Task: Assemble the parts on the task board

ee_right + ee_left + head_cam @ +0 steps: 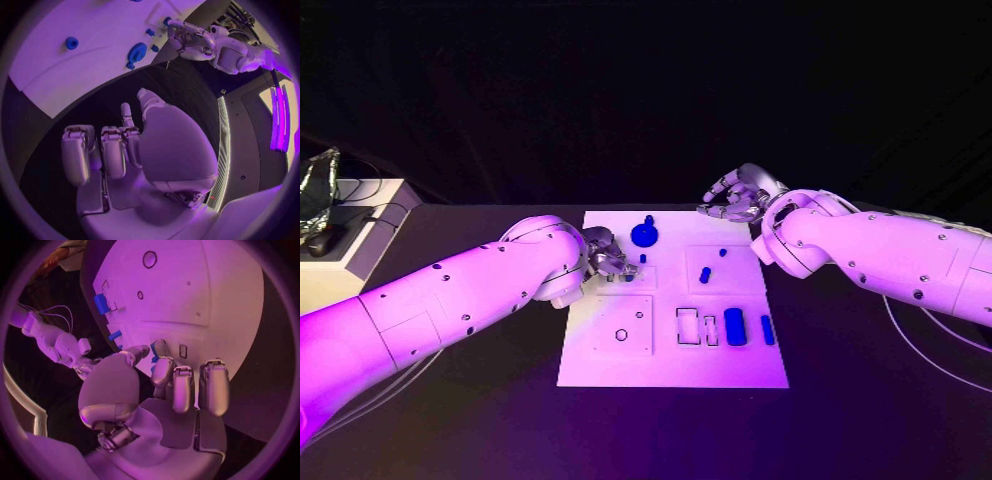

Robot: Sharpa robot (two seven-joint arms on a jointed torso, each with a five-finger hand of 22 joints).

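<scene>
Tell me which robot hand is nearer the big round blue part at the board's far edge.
Left, slightly. The left robot hand sits at the task board's left edge, just beside and nearer than the round blue part. The right robot hand hovers off the board's far right corner.

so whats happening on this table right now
A two-armed robot is assembling small blue parts on a white task board. Its left hand is down over the board's left side, fingertips at a small blue part; whether it grips it is unclear. Its right hand hovers off the board's far right corner, holding nothing. A large round blue part and several others sit on the board.
</scene>
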